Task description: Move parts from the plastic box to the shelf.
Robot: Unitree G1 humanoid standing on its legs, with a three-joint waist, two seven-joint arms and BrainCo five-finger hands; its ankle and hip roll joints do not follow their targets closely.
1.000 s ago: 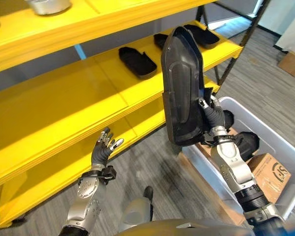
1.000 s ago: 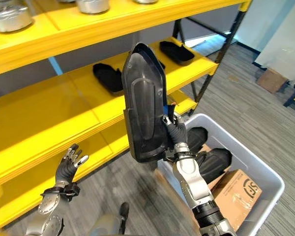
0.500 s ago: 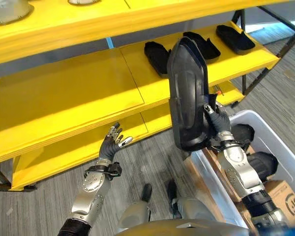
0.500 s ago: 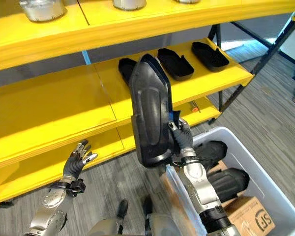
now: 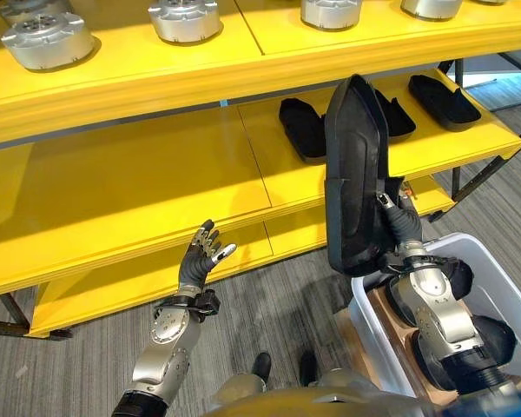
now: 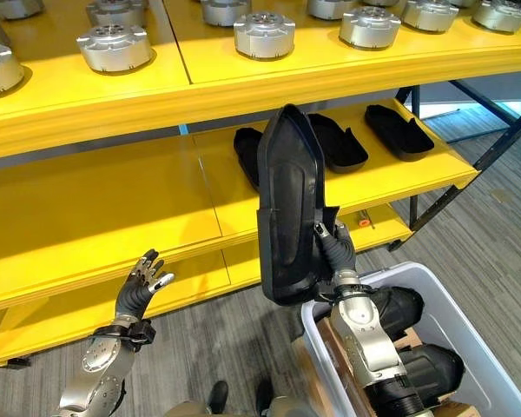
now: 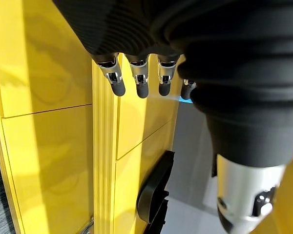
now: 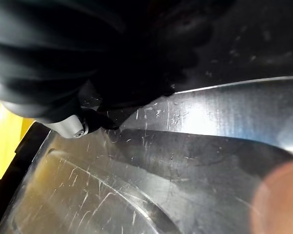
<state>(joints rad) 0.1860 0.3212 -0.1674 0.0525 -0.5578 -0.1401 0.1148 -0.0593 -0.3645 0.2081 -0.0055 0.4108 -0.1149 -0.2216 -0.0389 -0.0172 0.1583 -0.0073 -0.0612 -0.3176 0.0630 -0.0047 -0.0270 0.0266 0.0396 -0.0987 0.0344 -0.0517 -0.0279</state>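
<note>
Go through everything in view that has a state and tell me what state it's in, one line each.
Right hand: shut on the black part.
Black part: held upright above the box, in front of the middle shelf.
Left hand: open, holds nothing, raised near the lower shelf edge.
Plastic box: on the floor, no lid, dark parts inside.
Black parts on the middle shelf: lying flat, side by side.
Metal discs on the top shelf: standing in a row.

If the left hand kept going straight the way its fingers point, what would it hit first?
Probably the front edge of the yellow middle shelf. The left hand is open, fingers aimed up and forward at it. Depth is hard to judge, so it might slip just beneath.
</note>
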